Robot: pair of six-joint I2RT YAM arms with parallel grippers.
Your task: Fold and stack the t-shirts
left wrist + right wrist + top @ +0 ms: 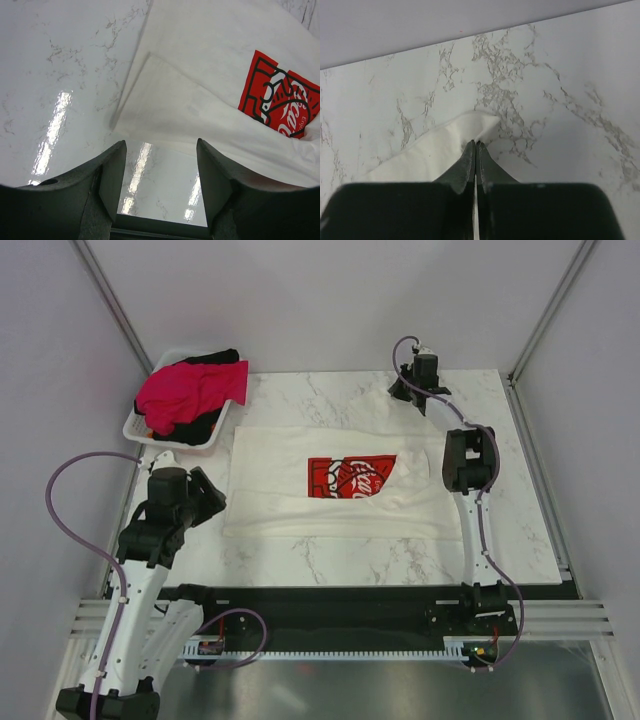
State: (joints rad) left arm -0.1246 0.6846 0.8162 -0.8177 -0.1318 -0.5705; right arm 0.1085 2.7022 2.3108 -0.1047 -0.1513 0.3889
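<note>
The white t-shirt (290,475) with its red logo (350,478) lies spread on the marble table (330,560). My right gripper (408,392) is at the far right and is shut on a corner of the white t-shirt (470,130), pinching the cloth between its tips. My left gripper (208,498) is open and empty, hovering over bare table just left of the shirt's near-left edge (150,100). The red-pink t-shirt (190,390) and the black t-shirt (215,358) lie heaped in the white basket.
The white plastic basket (135,430) stands at the far left corner of the table. Grey walls close in the back and both sides. A black rail (330,595) runs along the near edge.
</note>
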